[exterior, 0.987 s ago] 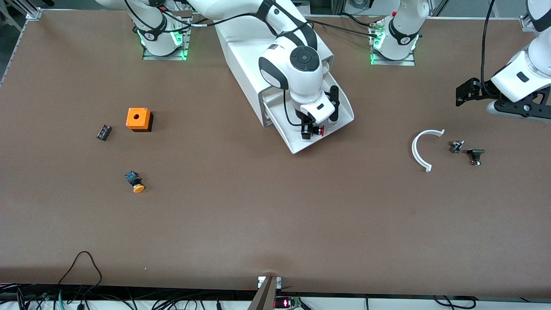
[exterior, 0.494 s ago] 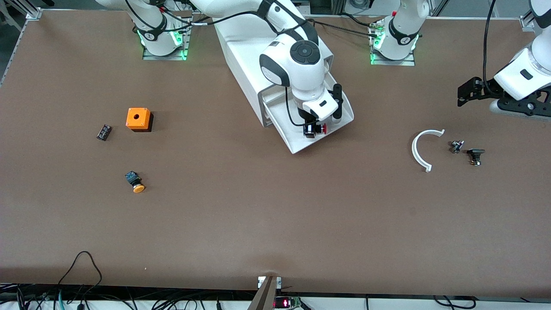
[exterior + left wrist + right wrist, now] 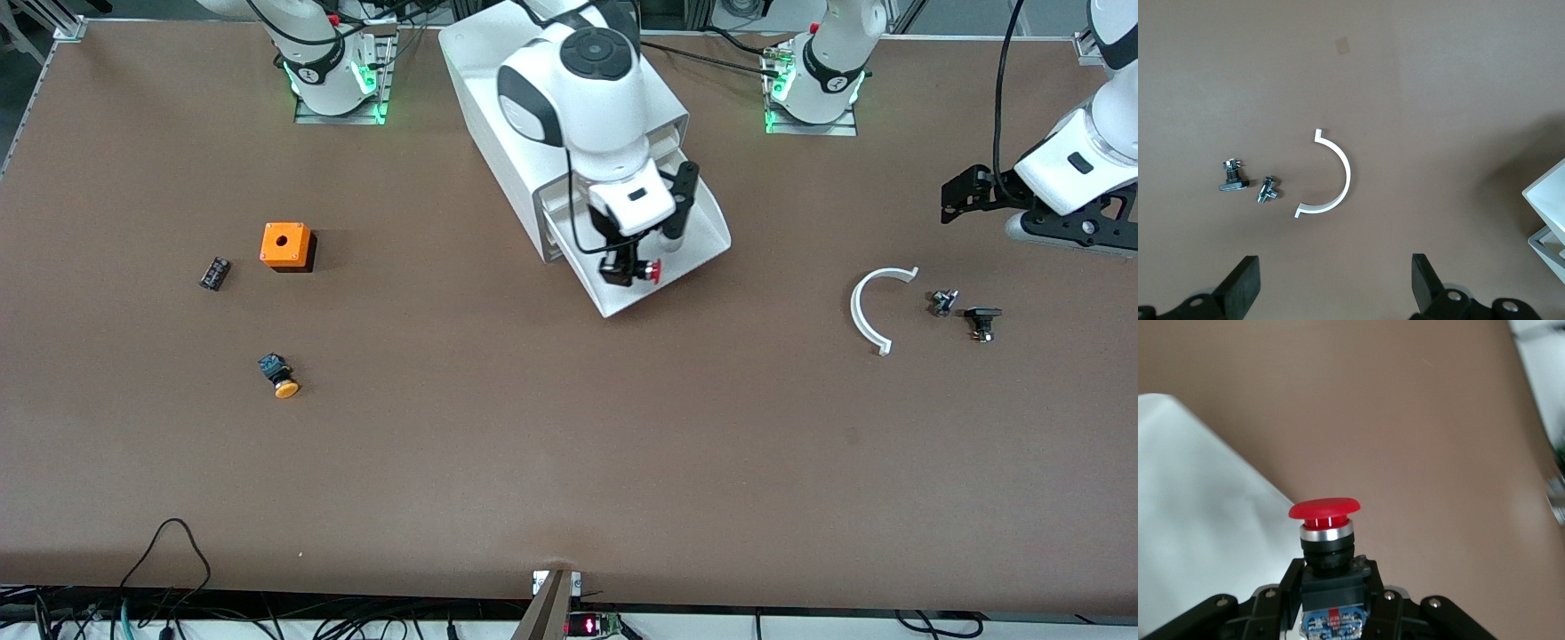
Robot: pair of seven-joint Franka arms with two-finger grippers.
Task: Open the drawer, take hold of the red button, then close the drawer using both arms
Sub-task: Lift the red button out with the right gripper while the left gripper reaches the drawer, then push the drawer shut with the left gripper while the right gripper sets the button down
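The white cabinet [image 3: 498,98] stands between the arm bases, with its drawer [image 3: 702,240] pulled out toward the front camera. My right gripper [image 3: 627,269] is over the open drawer, shut on the red-capped button [image 3: 652,271]. In the right wrist view the button [image 3: 1325,513] sits between the fingers by its dark body, red cap pointing away, with the white drawer off to the left. My left gripper [image 3: 960,191] is open and empty, up over the table at the left arm's end; its fingertips [image 3: 1245,283] show wide apart.
A white half-ring [image 3: 867,307] and two small metal parts [image 3: 942,302] [image 3: 982,320] lie at the left arm's end. An orange cube with a hole [image 3: 286,245], a small dark part [image 3: 214,272] and an orange-capped button [image 3: 279,377] lie toward the right arm's end.
My right gripper has risen and shifted with the red button, lifting it off the drawer floor. The left arm has barely moved.
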